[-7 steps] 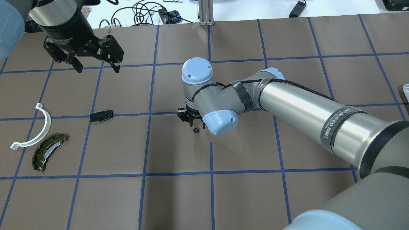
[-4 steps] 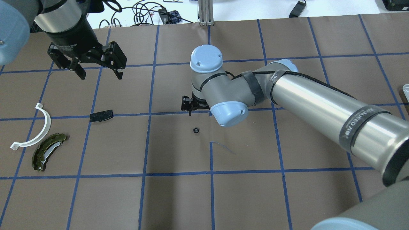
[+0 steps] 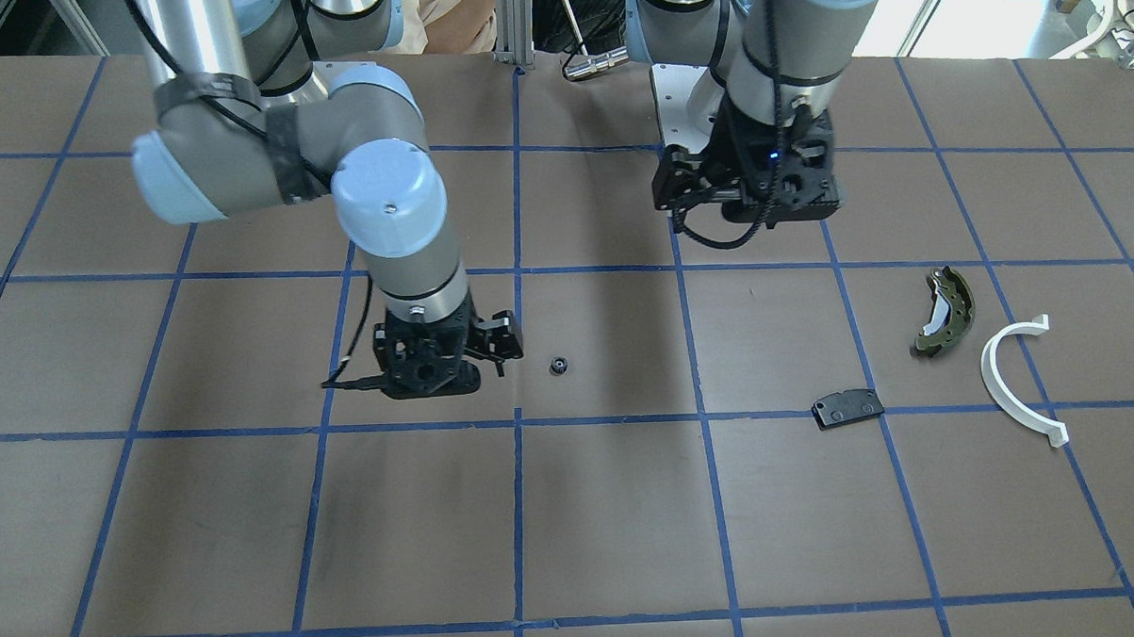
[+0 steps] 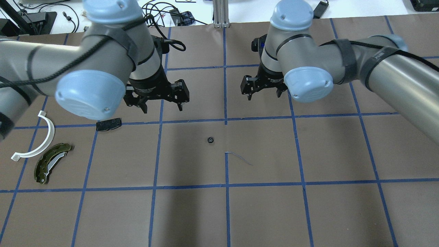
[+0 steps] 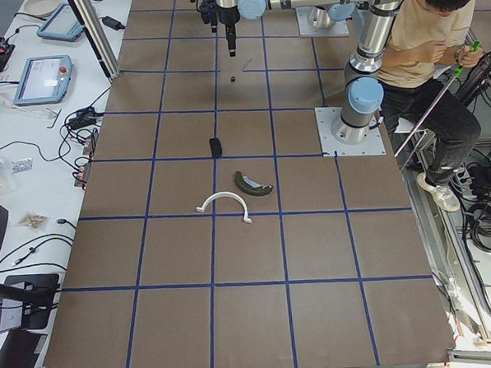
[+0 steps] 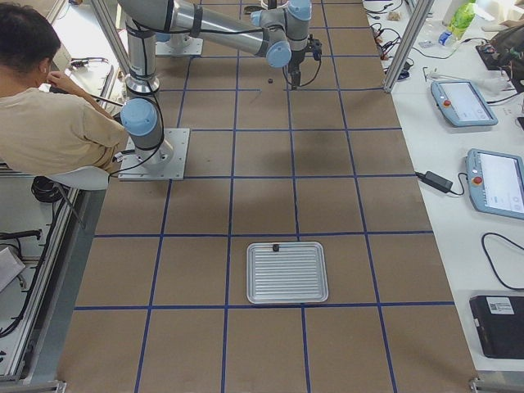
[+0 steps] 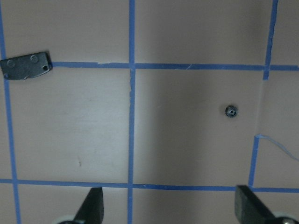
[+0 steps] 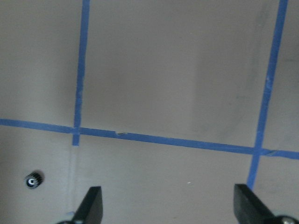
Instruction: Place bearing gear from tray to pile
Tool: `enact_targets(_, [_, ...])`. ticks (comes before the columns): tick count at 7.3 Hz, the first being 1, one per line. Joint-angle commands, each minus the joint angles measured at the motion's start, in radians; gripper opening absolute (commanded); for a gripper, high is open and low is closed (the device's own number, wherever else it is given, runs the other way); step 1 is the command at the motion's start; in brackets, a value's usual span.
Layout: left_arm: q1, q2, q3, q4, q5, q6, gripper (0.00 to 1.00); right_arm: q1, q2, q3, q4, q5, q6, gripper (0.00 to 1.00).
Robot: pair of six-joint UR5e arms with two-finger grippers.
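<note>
Jaws left and right both spread, empty — bearing gear [image 4: 210, 139] loose between — right-arm lettering [image 4: 378, 55] seemingly illegible.

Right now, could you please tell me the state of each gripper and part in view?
left gripper, open, empty.
right gripper, open, empty.
bearing gear, loose on the table, ungripped.
black plate, lying flat.
brake shoe, lying flat.
white half-ring, lying flat.
tray, flat on the table.
</note>
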Motion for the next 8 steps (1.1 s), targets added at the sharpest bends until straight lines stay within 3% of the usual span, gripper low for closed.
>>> enact_targets(1, [-0.110, -0.079, -0.079, 0.123, 0.004, -0.124, 1.00, -0.175, -0.017, 0.000, 0.035, -0.002, -0.323, 1.00])
enact_targets(2, [-0.115, -0.114, -0.088, 0.142, -0.042, -0.141, 1.00, -0.276, -0.018, 0.000, 0.041, -0.003, -0.492, 1.00])
enact_targets(4, [-0.145, -0.175, -0.110, 0.209, -0.044, -0.121, 1.00, -0.457, -0.012, 0.000, 0.055, 0.001, -0.848, 1.00])
enact_targets(8, [-0.150, -0.254, -0.123, 0.316, -0.039, -0.138, 1.00, -0.695, 0.008, -0.001, 0.053, -0.004, -1.358, 1.00])
